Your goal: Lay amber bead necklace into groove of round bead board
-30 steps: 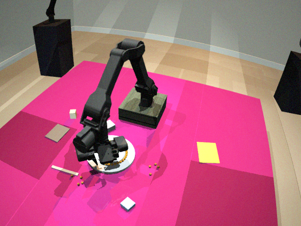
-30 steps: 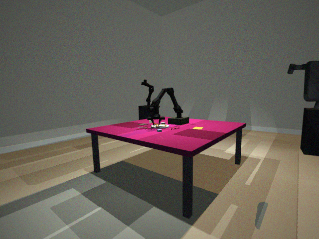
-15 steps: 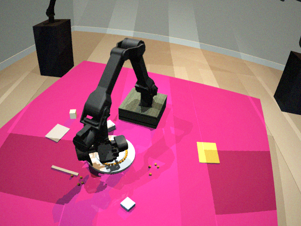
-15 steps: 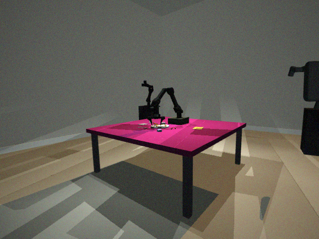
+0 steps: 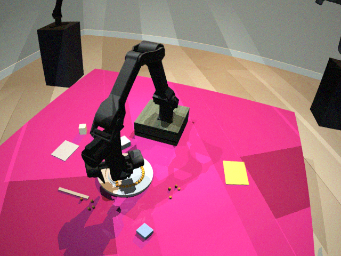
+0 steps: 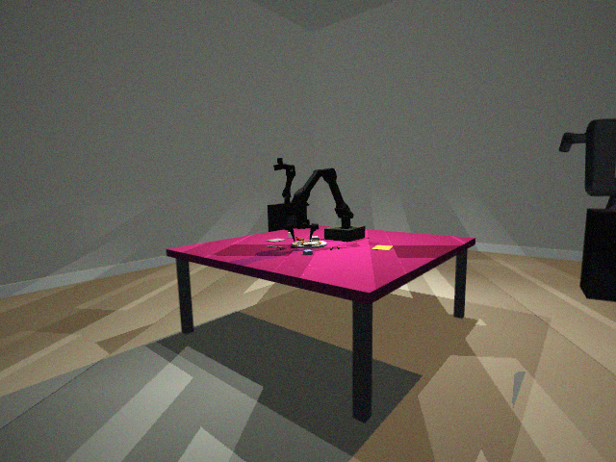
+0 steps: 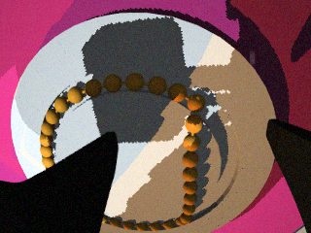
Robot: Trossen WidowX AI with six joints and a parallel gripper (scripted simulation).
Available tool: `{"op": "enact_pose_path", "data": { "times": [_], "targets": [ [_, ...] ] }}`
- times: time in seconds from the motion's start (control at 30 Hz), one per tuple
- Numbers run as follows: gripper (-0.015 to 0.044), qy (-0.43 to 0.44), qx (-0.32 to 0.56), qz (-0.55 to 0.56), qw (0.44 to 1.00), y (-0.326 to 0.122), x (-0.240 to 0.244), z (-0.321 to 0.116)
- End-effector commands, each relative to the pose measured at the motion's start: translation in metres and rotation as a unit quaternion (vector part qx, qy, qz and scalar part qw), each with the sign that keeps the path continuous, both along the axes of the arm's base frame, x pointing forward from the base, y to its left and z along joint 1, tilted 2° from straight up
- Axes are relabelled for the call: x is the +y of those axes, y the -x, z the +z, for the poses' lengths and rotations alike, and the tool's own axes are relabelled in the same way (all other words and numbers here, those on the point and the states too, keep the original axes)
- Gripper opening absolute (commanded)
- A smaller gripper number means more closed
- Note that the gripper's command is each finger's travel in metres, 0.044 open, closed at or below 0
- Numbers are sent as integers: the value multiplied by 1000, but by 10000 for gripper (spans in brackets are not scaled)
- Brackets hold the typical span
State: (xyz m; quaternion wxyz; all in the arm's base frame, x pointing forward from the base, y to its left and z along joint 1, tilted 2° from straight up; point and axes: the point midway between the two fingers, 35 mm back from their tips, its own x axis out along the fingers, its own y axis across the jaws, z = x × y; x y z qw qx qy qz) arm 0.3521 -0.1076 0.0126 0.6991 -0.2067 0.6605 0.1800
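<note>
The amber bead necklace [image 5: 143, 173] [image 7: 134, 82] lies in a loop on the pale round bead board [image 5: 148, 176] [image 7: 44, 58]. In the wrist view its upper left stretch follows the curved groove. Its right side runs nearly straight, inside the groove's arc, with a corner at upper right and another at lower right. My gripper [image 6: 302, 239] [image 7: 194, 134] is wide open above the board, its fingers on either side of the right-hand beads, holding nothing. The left finger hides the loop's lower left. In the top view the arm hides the back of the board.
Loose beads lie right [image 5: 170, 197] and left [image 5: 92, 207] of the board, the latter near a pale stick [image 5: 73, 193]. A blue block [image 5: 144, 230] is in front, a white block [image 5: 125, 141] behind. A beige square [image 5: 65, 150], cream cube [image 5: 82, 128] and yellow square [image 5: 235, 172] lie farther out.
</note>
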Motion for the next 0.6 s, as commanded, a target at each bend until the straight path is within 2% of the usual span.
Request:
{"op": "enact_pose_path", "data": {
  "times": [0.0, 0.17, 0.27, 0.53, 0.57],
  "targets": [
    [256, -1, -2, -44, 999, 23, -17, 10],
    [125, -4, -2, -97, 995, 58, -33, 20],
    [120, -5, -2, -121, 993, 73, -39, 23],
    [120, -5, -2, -123, 992, 74, -40, 7],
    [120, -2, -3, -117, 993, 71, -40, 16]
  ]
}}
